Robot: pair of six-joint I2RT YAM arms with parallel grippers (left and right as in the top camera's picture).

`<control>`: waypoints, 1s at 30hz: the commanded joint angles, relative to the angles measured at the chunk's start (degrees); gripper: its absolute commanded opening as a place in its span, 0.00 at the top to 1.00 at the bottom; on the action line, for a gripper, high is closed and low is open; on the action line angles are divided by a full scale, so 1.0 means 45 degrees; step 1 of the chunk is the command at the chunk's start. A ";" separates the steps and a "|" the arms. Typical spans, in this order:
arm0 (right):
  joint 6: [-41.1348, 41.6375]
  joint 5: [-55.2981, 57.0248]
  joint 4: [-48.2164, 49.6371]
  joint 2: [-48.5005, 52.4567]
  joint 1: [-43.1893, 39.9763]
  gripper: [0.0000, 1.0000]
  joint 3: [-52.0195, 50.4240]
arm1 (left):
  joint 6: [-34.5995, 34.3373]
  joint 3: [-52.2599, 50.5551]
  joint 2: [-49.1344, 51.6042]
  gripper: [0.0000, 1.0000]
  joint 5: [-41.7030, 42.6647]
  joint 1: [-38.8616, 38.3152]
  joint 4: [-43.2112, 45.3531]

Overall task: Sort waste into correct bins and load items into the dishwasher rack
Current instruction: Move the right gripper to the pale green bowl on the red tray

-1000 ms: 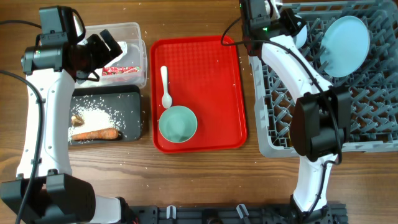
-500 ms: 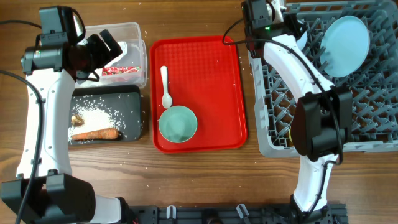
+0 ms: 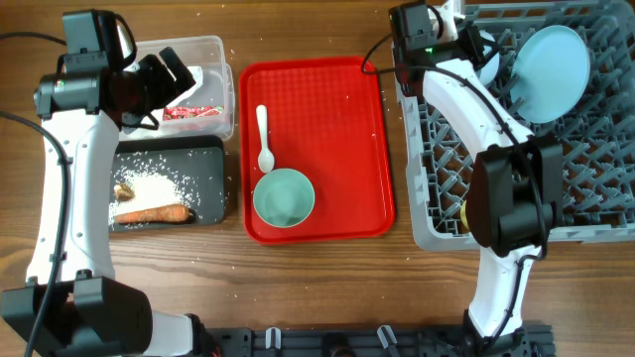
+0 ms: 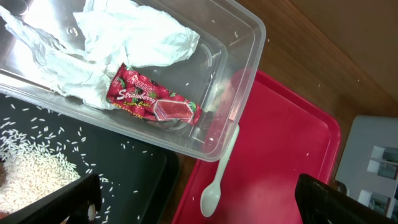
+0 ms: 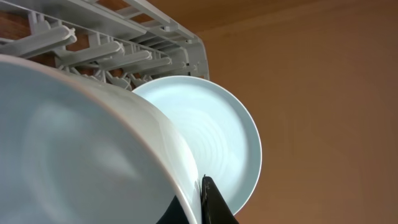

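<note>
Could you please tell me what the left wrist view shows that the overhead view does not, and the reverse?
Only the left wrist: the Strawberry print on the wrapper. Only the overhead: teal bowl, carrot stick, plate in the rack, white bowl beside the plate. Both: napkin and wrapper in the clear tub, rice in the black tub, spoon on the red tray.
</note>
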 commanded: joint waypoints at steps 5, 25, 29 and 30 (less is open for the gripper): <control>-0.1127 -0.0121 -0.0146 0.0355 0.0787 0.93 -0.0398 | -0.0107 0.0136 -0.0112 0.00 0.0102 0.0058 0.0039; 0.0481 -0.6042 -0.0559 -0.0631 0.2841 0.11 -0.0393 | -0.0107 0.0136 -0.0112 0.00 0.0102 0.0058 0.0044; 0.2531 -1.0496 -0.2059 -0.2147 0.4095 0.19 -0.0325 | -0.0107 0.0136 -0.0112 0.00 0.0092 0.0063 0.0053; 0.2900 -1.4489 -0.2482 -0.2472 0.4464 0.23 -0.0325 | -0.0107 0.0136 -0.0112 0.00 0.0092 0.0063 0.0049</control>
